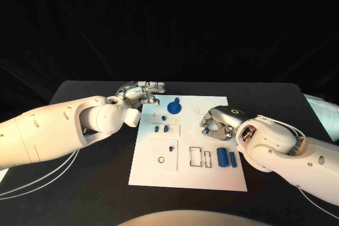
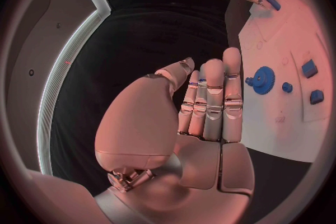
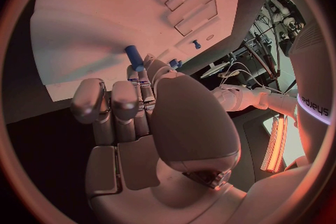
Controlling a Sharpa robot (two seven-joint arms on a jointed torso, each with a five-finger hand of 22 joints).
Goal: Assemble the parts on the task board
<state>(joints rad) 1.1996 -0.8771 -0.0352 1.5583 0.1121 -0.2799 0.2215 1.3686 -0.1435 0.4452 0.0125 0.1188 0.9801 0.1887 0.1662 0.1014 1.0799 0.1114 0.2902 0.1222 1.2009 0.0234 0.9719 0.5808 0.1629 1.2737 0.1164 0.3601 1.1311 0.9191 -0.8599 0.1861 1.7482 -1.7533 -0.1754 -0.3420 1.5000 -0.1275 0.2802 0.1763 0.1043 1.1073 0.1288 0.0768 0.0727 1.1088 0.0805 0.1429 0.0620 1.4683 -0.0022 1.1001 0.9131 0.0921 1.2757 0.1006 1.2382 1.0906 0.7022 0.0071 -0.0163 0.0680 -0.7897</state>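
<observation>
Two white robot arms reach over a black table toward the white board lying at its middle. The left hand hovers at the board's far left corner, fingers extended side by side, close together and holding nothing, as the left wrist view shows plainly. The right hand sits over the board's right edge about midway along it, fingers curled inward; in the right wrist view a small blue peg stands at its fingertips, apparently pinched there.

A blue gear lies on the board near its far edge, just beside the left hand. Small blue blocks stand in a raised panel on the board's left half. Two long blue bars lie side by side near the board's right edge, next to two rectangular slots, toward the near side.
</observation>
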